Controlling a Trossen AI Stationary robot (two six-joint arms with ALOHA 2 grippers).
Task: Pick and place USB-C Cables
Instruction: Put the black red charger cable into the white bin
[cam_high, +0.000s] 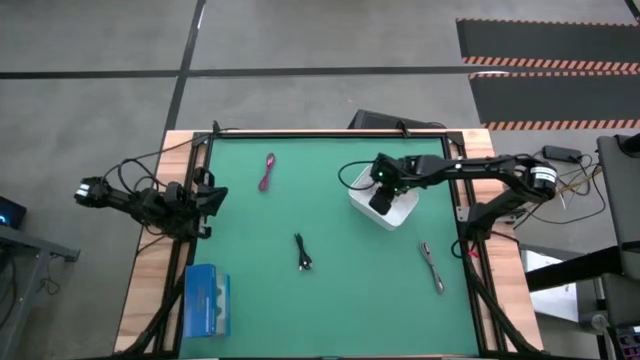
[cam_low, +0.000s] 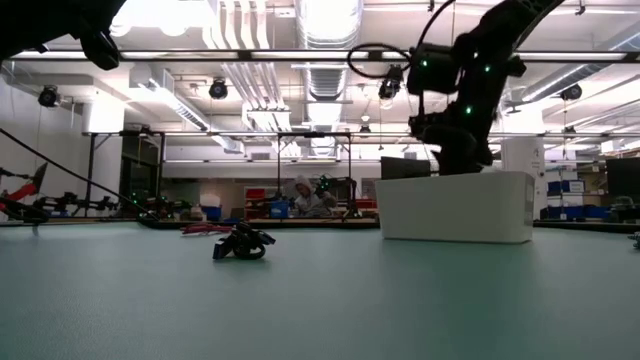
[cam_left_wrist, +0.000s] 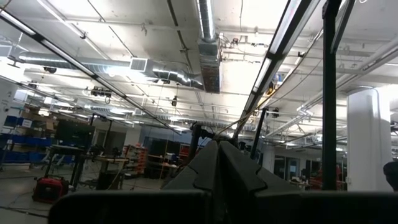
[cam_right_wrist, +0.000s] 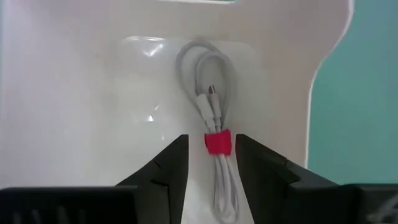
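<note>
Industrial lab hall, exposed ceiling ducts (cam_left_wrist: 208, 46), strip lights (cam_low: 330, 20), storage shelving (cam_left_wrist: 28, 134), concrete floor with hazard-striped mats (cam_high: 550, 60)

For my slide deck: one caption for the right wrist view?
Right end effector open above the white cable with pink tie lying in the white bin.

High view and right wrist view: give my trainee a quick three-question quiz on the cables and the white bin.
1. True or false: the white cable lies inside the white bin.
2. How many cables lie on the green mat?
3. Which claw is over the bin: A) left claw, B) right claw?

Key: 1 true. 2 three: the magenta cable, the black cable, the grey cable. 3 B.
</note>
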